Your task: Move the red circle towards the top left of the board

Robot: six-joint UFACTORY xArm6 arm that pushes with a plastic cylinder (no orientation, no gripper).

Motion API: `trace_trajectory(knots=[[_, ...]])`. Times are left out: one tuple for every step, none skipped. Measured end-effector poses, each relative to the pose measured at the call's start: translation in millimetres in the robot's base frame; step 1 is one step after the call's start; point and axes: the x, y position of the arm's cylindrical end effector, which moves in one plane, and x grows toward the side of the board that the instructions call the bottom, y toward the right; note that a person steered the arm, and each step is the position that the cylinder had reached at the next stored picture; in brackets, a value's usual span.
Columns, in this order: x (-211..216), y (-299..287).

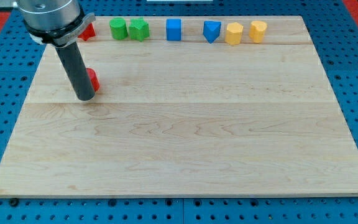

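Red is showing just right of my tip (85, 98): the red circle (92, 79) is sitting at the far left of the wooden counter (185, 137), touching the rod (76, 68) and partly hidden behind it. This end effector is a plain rod, with nothing to spread or pinch. Along the far edge, another red block (89, 32) is peeking out, then a green cylinder (118, 28), green star (139, 29), blue cube (174, 29), blue wedge-like block (212, 31) and 2 yellow blocks (234, 33) (258, 31).
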Motion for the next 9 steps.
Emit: trace_trajectory(knots=[[-37.0, -9.0], [-70.1, -13.7], [-102.5, -22.1], [-93.9, 12.2], [-107.6, 26.9], [-122.8, 27.5], [-129.9, 13.2], [-129.9, -8.2], [-129.9, -40.8]])
